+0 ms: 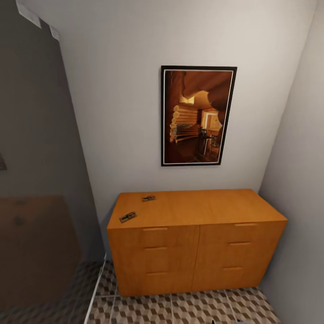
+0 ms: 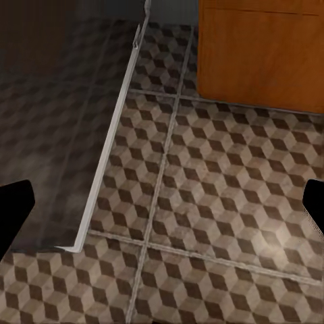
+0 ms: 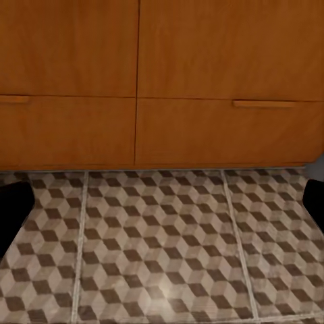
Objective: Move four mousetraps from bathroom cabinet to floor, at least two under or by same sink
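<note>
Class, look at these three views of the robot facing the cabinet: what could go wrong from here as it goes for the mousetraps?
1. Two mousetraps lie on the cabinet top near its left end; the front one sits close to the edge and might get nudged off.
2. The dark glass panel stands close beside that end, so the left arm may hit it.
3. Four traps are needed but two show here, so the rest may be missed.

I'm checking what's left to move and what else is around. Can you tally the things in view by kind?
mousetraps on the cabinet top: 2
cabinet: 1
framed picture on the wall: 1
Total: 4
</note>
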Robot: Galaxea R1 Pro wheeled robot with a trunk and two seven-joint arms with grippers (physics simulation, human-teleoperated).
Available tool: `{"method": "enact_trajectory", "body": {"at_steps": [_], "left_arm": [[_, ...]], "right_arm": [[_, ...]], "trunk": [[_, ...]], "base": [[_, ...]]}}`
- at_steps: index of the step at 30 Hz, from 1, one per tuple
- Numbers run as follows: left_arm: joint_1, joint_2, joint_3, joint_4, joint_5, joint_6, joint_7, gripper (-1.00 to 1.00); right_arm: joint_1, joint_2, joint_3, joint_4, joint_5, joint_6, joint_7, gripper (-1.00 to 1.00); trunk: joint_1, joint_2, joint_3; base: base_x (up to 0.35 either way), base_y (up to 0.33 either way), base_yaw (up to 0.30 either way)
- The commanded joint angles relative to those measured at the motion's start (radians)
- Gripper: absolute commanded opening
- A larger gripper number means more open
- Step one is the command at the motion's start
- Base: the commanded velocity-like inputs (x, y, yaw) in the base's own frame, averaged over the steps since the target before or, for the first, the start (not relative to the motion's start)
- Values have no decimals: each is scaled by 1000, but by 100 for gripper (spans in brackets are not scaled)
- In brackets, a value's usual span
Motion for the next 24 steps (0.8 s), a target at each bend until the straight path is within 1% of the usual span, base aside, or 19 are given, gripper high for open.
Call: {"method": "enact_trajectory", "body": {"at_steps": [1, 13, 18, 24], "left_arm": [[-1, -1, -9, 4, 5, -3, 3, 100], [-1, -1, -9, 4, 5, 5, 4, 100], [-1, -2, -9, 4, 6, 6, 4, 100], [-1, -2, -9, 4, 6, 5, 8, 100]], "right_arm": [[-1, -1, -5, 4, 11, -5, -8, 100], [-1, -1, -5, 5, 11, -5, -6, 100], [-1, -1, -5, 5, 11, -5, -7, 100], [-1, -1, -5, 4, 11, -4, -8, 100]], "trunk": [[1, -1, 0], [1, -1, 0], [1, -1, 0], [1, -1, 0]], "base": [[326, 0, 0], [319, 0, 14], [171, 0, 205], [39, 0, 245]]}}
